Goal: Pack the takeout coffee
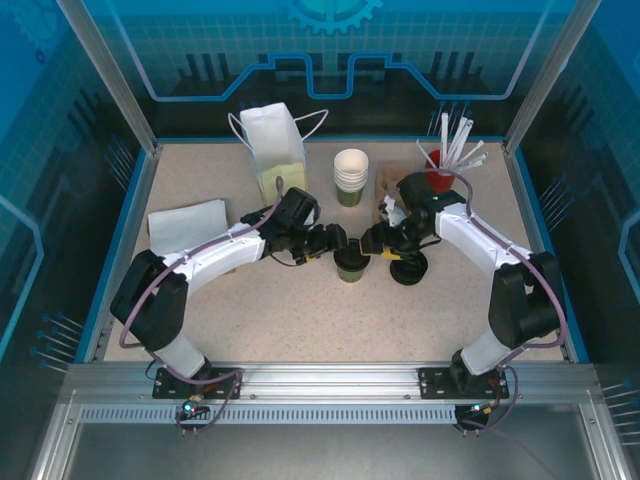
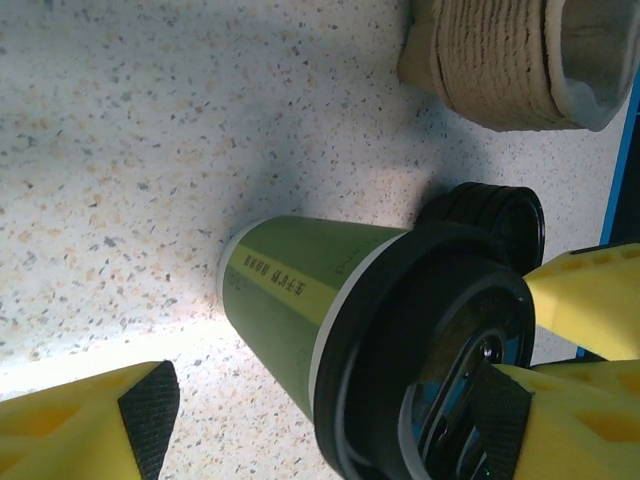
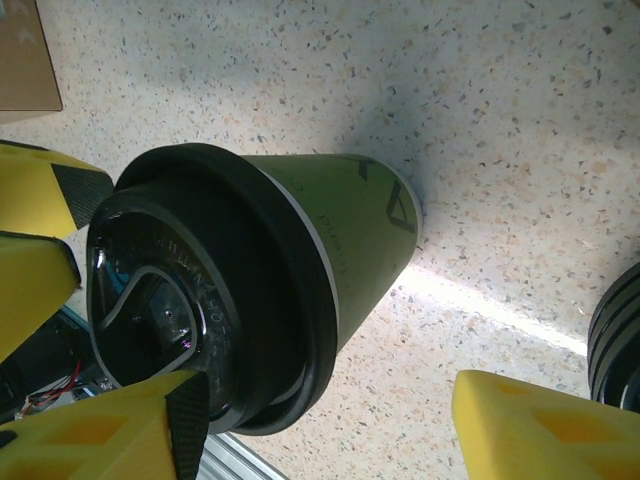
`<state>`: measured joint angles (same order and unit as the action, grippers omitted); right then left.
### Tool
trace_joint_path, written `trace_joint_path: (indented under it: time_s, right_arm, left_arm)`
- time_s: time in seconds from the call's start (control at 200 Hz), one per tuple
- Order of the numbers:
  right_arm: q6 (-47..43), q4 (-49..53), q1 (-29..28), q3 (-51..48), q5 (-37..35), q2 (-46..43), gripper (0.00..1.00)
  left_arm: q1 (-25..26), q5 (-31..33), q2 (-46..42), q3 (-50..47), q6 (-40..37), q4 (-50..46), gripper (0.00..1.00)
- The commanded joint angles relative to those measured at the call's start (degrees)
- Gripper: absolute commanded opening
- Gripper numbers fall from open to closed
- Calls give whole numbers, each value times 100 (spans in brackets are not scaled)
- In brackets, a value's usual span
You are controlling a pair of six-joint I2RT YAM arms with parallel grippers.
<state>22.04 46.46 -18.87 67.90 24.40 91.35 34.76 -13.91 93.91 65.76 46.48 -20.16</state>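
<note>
Takeout coffee [image 1: 351, 265] stands between left tool [image 1: 338, 243] and right tool [image 1: 372, 243], both open, neither gripping it.

Speckled beige surface [image 1: 300, 320] with a blue rim. At the back stand a white bag [image 1: 275, 140], a cup stack [image 1: 351, 172], brown cardboard [image 1: 385, 182] and a red cup of straws [image 1: 437, 180]. A white napkin [image 1: 188, 225] lies flat at the left. Near the middle the lidded cup [image 1: 351, 266] stands upright, with a stack of black lids [image 1: 409, 270] just beside it on the right.

Bright, even overhead light; top view sharp.
Wrist views: lid [image 3: 190, 300] shows glare, cup [image 2: 280, 290] casts soft shadow toward 12 o'clock.
</note>
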Motion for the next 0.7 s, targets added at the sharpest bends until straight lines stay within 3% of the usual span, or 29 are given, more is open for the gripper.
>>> trace_joint_path:
  time_s: [0.0,0.695]
  right_arm:
    - [33,20,-73,-24,22,117,67]
    - [-214,743,-226,-69,-817,495,52]
  left_arm:
    - [35,-77,139,196,-209,-106,78]
    - [39,275,311,-329,131,-404,63]
